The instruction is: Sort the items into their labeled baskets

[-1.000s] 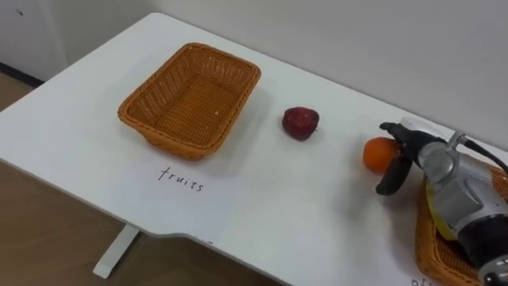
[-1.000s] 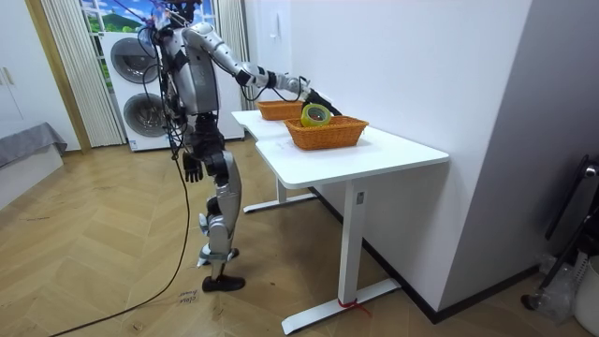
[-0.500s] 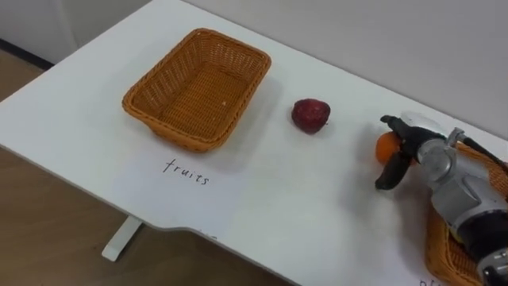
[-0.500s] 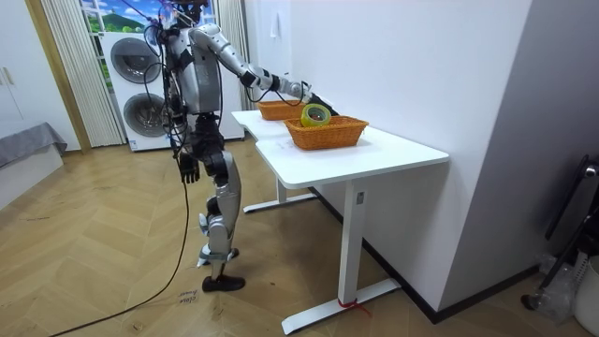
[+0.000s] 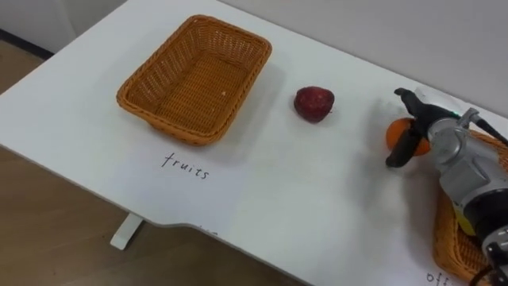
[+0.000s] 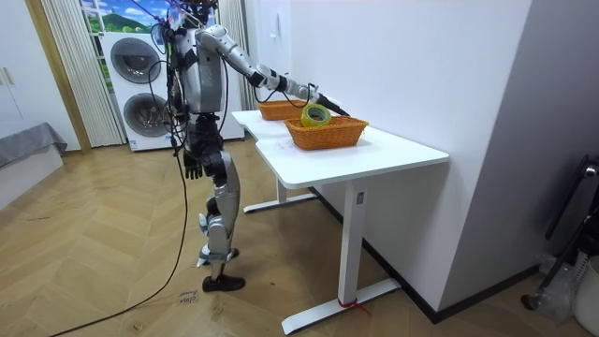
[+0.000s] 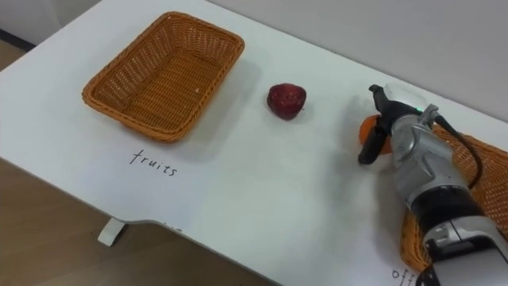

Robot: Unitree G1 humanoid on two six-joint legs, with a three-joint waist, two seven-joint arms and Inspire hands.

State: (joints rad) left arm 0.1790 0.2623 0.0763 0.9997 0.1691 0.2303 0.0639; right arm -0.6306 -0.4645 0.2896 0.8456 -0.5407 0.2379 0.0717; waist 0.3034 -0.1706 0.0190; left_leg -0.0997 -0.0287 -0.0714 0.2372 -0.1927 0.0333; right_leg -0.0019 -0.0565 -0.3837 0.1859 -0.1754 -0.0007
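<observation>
Two fruits sit loose on the white table [image 5: 302, 199], and the orange [image 5: 395, 132] at the right of the frame is the one being dealt with. It rests on the tabletop just beside the corner of the office-supplies basket [image 5: 443, 238], which runs off the lower right edge. The right hand [image 5: 435, 137] is placed around it: fingers arch over its top and far side, and the dark thumb hooks down across its near face. The fruit sits between them, though I cannot tell how firmly they press, if at all. That straddle looks like the set-up for a lift, since a round fruit would roll away from a one-sided touch. The red apple [image 5: 314, 104] lies apart from it towards the frame's centre, untouched, between the orange and the fruit basket [image 5: 194, 83]. This wicker basket stands empty at the upper left, with a handwritten label [image 5: 184, 165] on the table in front of it marking it for fruit. So the orange probably has to cross the table past the apple. In the room view a yellow tape roll [image 6: 315, 114] sits in the nearer basket. The robot stands at the table's long side with its right arm stretched out over the top, and the left hand [image 6: 192, 169] hangs idle by its hip.
</observation>
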